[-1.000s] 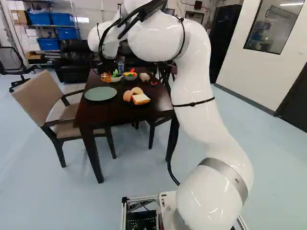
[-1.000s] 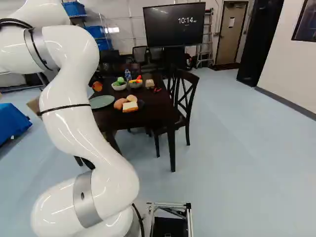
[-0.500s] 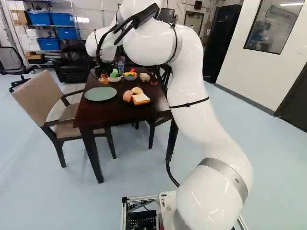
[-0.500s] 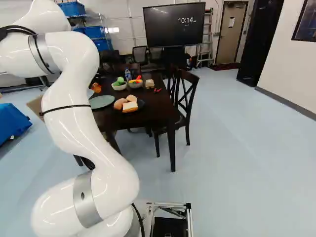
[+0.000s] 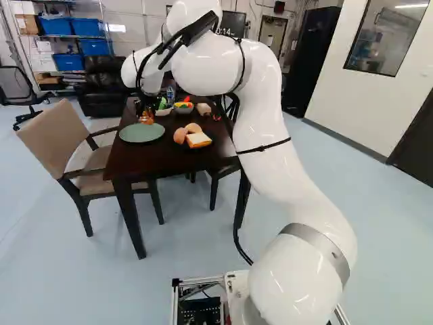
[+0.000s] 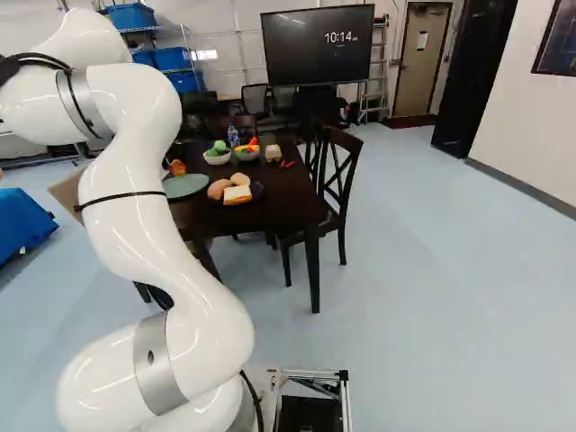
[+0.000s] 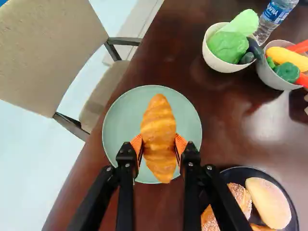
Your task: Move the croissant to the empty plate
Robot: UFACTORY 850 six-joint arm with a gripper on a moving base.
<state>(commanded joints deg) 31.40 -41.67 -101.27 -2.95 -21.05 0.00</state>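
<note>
In the left base view my gripper [image 5: 143, 110] hangs at the table's far left part, with the croissant [image 5: 146, 119] at its tip, by the far rim of the green plate [image 5: 141, 133]. The wrist view shows my gripper [image 7: 159, 145] shut on the croissant [image 7: 159, 120], an orange pad pressed to each side. Behind the croissant in that view lies the round green plate [image 7: 122, 118], with nothing else on it. How high the croissant hangs over the plate I cannot tell.
A dark plate [image 7: 293, 211] of breads lies beside the green one. Farther along the table [image 7: 226, 115] stand a bowl of green vegetables [image 7: 219, 61], a second vegetable bowl [image 7: 272, 79] and a water bottle [image 7: 275, 19]. A beige chair [image 5: 59, 135] stands at the table's side.
The arm has lowered, carrying the croissant with it down toward the green plate. The base, plates and bowls have stayed where they were.
</note>
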